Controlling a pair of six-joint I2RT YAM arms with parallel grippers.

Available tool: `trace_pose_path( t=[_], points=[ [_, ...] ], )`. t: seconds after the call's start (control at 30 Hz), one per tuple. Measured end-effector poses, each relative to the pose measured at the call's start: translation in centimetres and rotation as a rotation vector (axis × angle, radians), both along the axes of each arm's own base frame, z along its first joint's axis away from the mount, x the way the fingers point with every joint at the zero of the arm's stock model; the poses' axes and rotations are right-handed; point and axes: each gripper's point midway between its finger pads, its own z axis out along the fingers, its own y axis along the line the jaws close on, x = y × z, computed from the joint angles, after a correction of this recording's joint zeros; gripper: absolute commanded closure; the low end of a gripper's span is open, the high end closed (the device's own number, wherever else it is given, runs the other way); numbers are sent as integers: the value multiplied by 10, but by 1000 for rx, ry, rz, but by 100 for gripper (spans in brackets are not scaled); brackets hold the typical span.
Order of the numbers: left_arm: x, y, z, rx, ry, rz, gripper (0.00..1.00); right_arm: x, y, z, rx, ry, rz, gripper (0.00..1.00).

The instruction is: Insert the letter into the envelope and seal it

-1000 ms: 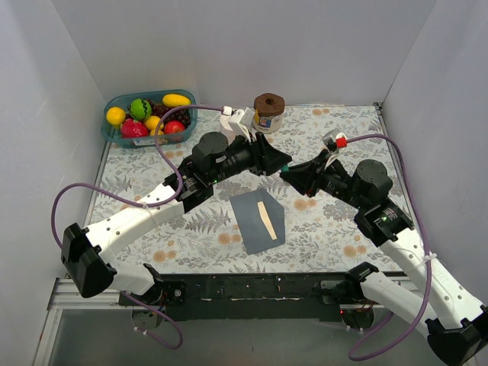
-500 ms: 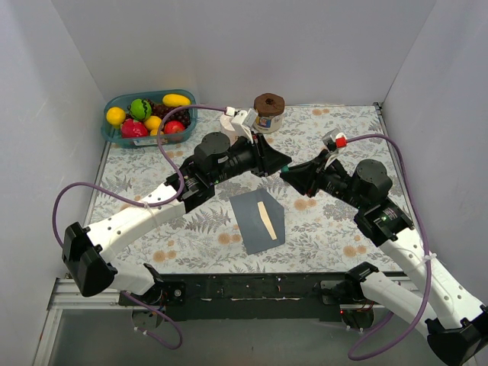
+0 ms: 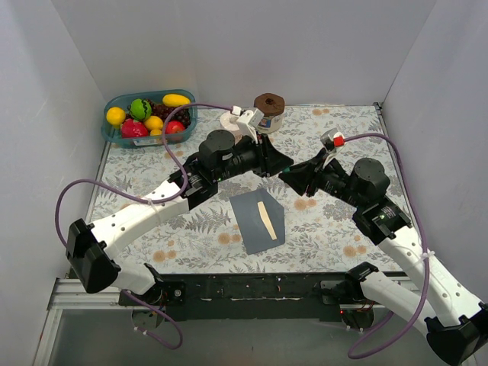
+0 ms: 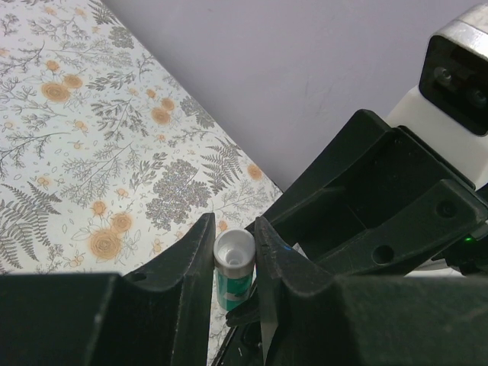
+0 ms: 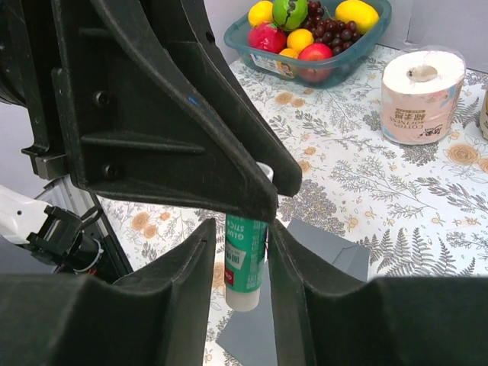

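"So, which step was in hand?"

"Sealing, I judged. The left fingers (image 4: 191,259) pinched the white end of a green glue stick (image 5: 245,259) in mid-air. The right fingers (image 5: 183,274) flanked its body, though I couldn't tell whether they pressed."

"And the envelope (image 3: 255,229)?"

"Flat on the surface (image 3: 328,221), at 6 o'clock from the stick. Only a thin cream strip of the letter (image 3: 265,217) showed, so it seemed tucked in."

"What next?"

"That called for one sure grip, any cap off, then glue brought down to the envelope."
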Motion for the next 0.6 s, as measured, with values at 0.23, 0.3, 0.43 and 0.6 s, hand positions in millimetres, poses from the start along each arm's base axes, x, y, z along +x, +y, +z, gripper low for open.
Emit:
trace_pose_path(
  t=[0.23, 0.3, 0.43, 0.6],
  points=[
    [-1, -5, -9, 55, -5, -28, 100, 1, 0, -3, -7, 8, 0, 57],
    [-1, -5, -9, 66, -10, -29, 100, 1, 0, -5, -11, 13, 1, 57],
    [-1, -4, -9, 79, -20, -30, 100, 1, 2, -8, -18, 25, 9, 57],
    [0, -4, -5, 84, -34, -28, 100, 1, 4, -12, -24, 37, 19, 59]
  ],
)
